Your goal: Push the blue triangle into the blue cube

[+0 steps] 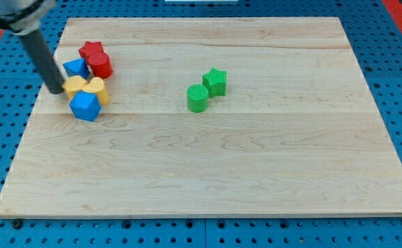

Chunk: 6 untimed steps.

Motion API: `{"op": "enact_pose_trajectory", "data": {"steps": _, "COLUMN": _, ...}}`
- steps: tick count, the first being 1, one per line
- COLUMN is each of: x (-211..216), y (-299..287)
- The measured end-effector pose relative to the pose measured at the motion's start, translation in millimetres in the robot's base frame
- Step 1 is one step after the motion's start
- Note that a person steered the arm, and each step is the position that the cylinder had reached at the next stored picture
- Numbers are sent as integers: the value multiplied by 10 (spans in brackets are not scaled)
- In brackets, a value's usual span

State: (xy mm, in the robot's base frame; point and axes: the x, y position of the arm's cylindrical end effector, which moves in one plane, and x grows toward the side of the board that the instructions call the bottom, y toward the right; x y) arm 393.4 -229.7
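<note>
1. Camera view, layout: my tip [54, 90] sits at the view's left of the wooden board [256, 172], just beside the left end of the yellow block [87, 87], touching it or very nearly; I cannot tell which.
2. The blue triangle [76, 67] lies just above the yellow block and right of my rod, touching the red block [96, 60] on its upper right. The blue cube [85, 106] is directly below the yellow block, touching it.
3. So the yellow block lies between triangle and cube. That is my main worry.
4. Risk: pushing from here, my tip would likely shove the yellow block first, nudging the cube away or splitting the cluster.
5. Risk: the triangle is wedged against the red block; a push from above may drag red along or spin the triangle off line.
6. Risk: the cluster is near the board's left edge; a sideways slip could send a block off.
7. The green star [215, 81] and green cylinder [198, 98] are well away from the cluster, no concern.
8. Fingers: none on this rig. Bare rod, nothing opens or closes, nothing held.
</note>
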Motion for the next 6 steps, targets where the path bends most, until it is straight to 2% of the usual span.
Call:
{"op": "enact_pose_trajectory", "data": {"steps": 1, "x": -53, "y": 800}}
{"op": "enact_pose_trajectory", "data": {"steps": 2, "x": -53, "y": 775}}
{"op": "enact_pose_trajectory", "data": {"steps": 4, "x": -171, "y": -90}}
{"op": "enact_pose_trajectory", "data": {"steps": 5, "x": -332, "y": 83}}
{"op": "enact_pose_trajectory", "data": {"steps": 6, "x": -357, "y": -28}}
